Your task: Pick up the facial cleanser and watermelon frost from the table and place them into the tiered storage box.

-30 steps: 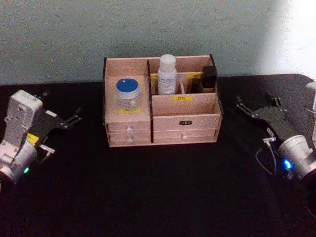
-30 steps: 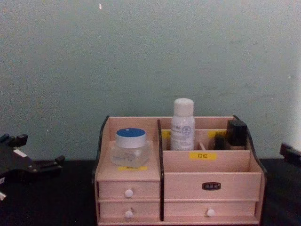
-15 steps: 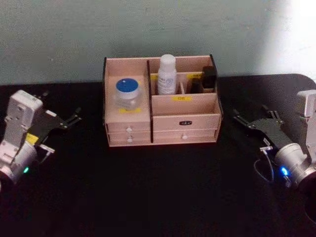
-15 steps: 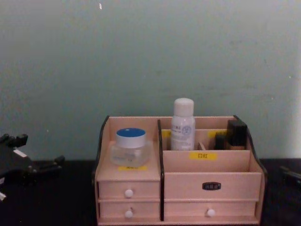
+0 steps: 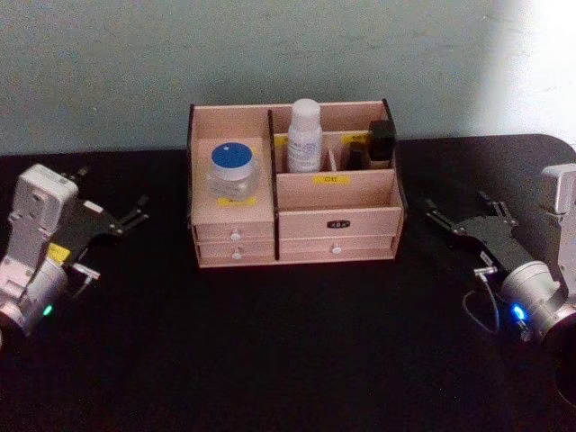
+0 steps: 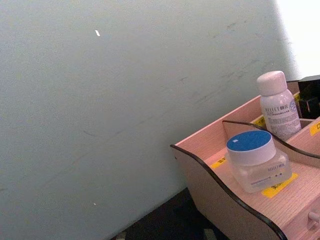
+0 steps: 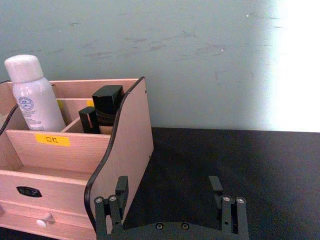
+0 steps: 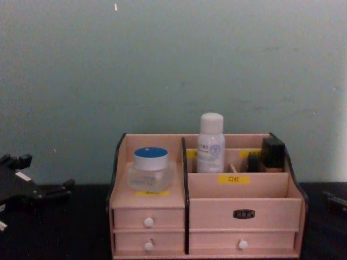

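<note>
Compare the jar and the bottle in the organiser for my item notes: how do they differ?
The jar is squat and clear with a blue lid; the bottle is tall, narrow and white with a white cap. The jar sits in the organiser's left section, the bottle in a back compartment beside it. Both stand upright.

I can't read the yellow labels on the tiered storage box (image 5: pixel 297 216) from the head camera (far too small). At the chest frame's lower left edge, the left gripper (image 8: pixel 46 190) is half cut off. The right gripper (image 7: pixel 170 205) loses its base at the wrist frame's bottom edge. The dark items (image 5: pixel 373 144) in the back compartment stay unidentifiable to me.
</note>
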Motion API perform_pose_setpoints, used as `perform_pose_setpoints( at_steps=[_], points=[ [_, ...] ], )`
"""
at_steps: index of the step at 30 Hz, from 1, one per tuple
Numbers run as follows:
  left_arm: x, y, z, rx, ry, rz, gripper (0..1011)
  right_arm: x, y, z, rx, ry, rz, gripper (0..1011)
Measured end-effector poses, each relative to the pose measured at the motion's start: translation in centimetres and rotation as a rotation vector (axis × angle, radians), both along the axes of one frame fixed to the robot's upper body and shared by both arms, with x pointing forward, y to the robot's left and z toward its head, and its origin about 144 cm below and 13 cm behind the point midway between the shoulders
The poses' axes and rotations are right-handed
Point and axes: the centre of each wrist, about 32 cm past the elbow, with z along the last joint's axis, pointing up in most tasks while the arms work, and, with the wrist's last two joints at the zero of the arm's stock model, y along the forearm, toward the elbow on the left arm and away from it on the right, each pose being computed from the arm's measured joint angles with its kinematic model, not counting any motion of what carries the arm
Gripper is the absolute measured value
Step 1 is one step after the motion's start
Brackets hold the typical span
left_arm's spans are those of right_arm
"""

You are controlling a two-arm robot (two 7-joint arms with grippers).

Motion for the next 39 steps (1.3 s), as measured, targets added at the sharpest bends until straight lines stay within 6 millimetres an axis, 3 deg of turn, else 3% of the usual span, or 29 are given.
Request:
perform_pose_setpoints(
  at_steps=[39],
  points=[
    [0.00,0.00,0.00,0.000,0.000,0.000,1001,-0.01,0.01,0.00,0.002,-0.001,0.000,1003]
  ],
)
